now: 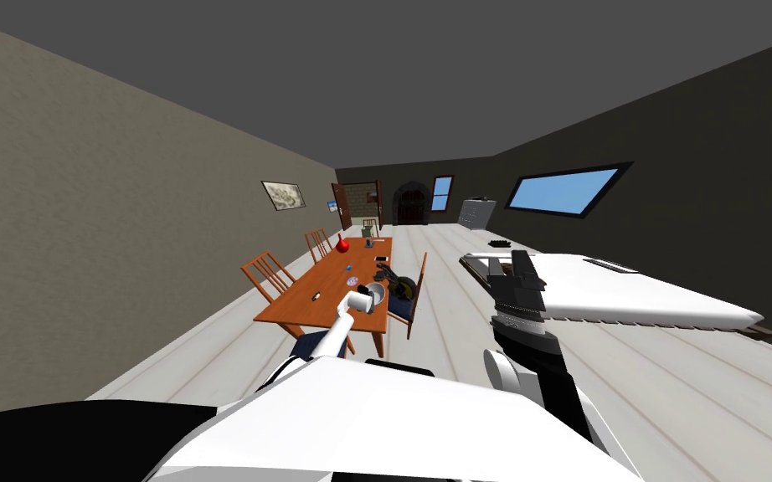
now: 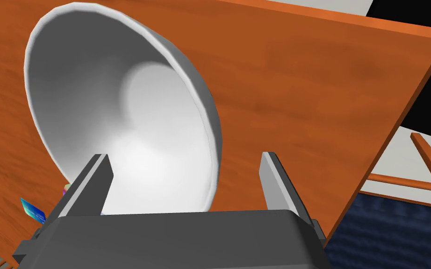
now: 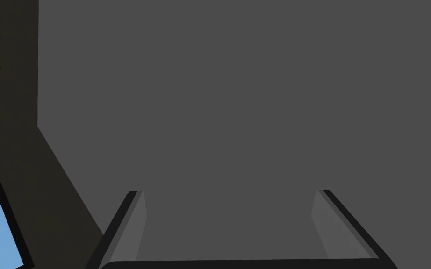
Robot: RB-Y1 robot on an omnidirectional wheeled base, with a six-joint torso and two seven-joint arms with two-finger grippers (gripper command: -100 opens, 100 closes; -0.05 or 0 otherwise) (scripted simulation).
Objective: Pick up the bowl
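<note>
HOUSE ROBOT AT THE TABLE: The left gripper (image 2: 183, 156) hangs over a white bowl (image 2: 116, 112) on a long orange-brown wooden table (image 1: 317, 289). Its two grey fingers (image 2: 95, 180) are spread wide and pinch nothing. Seen from the left wrist, one finger stands in front of the bowl's hollow. The other stands over bare tabletop just outside it, so the near part of the rim falls between them. Whether either finger touches the bowl cannot be told.

The bowl sits near the corner of the table at the robot's end, on the side where a chair with a dark blue seat (image 2: 387, 233) is drawn up. A small blue card (image 2: 33, 212) lies on the table near the bowl.

From the head camera, the left arm reaches forward to that end of the table. A red vase (image 1: 342, 244) stands further along the top, well apart from the bowl. Wooden chairs (image 1: 267, 274) line the side of the table nearest the wall.

The right gripper (image 3: 228, 191) is raised to the robot's right, above the pale plank floor (image 1: 443, 335). Its fingers are likewise spread and empty.
</note>
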